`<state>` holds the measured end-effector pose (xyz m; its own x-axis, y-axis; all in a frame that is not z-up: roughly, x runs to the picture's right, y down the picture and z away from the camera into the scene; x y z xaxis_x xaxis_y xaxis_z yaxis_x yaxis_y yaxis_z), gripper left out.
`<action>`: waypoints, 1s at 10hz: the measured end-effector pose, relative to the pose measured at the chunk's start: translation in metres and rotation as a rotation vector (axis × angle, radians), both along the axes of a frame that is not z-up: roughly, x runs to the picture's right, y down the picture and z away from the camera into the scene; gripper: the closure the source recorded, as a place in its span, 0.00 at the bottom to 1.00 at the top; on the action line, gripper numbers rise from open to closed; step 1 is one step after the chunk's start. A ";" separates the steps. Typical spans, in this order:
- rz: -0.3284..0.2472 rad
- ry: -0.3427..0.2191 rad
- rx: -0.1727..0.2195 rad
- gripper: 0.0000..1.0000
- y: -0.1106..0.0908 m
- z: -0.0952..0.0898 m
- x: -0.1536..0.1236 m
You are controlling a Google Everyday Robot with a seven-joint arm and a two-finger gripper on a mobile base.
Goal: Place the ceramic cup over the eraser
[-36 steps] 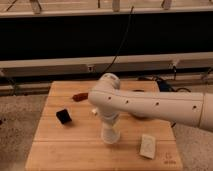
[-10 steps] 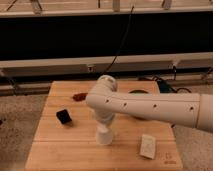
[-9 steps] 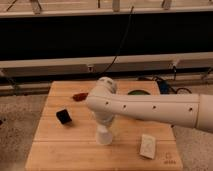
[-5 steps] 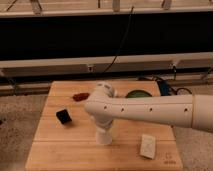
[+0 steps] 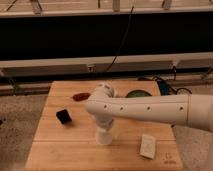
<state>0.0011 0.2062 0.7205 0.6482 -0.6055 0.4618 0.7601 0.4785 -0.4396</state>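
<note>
— What has changed for us lately?

— Little. Over the last few seconds our arm (image 5: 145, 107) slid slightly toward 9 o'clock, and the cup (image 5: 104, 138) went with it. In the last second we have barely moved at all. The eraser (image 5: 63, 116) has not shifted.

— So where does that leave the job?

— Unfinished, we judge. The cup is near the middle front of the table (image 5: 55, 152), and the eraser lies apart from it at about 10 o'clock, uncovered. We have to carry the cup that way before lowering it.

— And our pincer (image 5: 103, 127)?

— It reaches down right at the top of the cup, under the wrist. We cannot tell whether it grips the cup or has let go, nor whether the cup rests on the table or hangs just above it.

— Anything in the containers?

— The green bowl (image 5: 136, 93), at 1 o'clock from the cup, is half hidden behind our arm, so we cannot see inside. Nor can we see into the cup. The red thing (image 5: 80, 96) and the white block (image 5: 147, 146) lie loose on the table.
</note>
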 end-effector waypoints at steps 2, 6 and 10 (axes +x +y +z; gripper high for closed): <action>-0.001 -0.002 -0.016 0.24 0.003 0.005 0.002; -0.001 -0.010 -0.046 0.63 0.006 0.009 0.001; 0.006 -0.022 -0.067 0.98 0.005 0.008 0.000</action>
<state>0.0011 0.2116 0.7289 0.6410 -0.5687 0.5154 0.7671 0.4531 -0.4542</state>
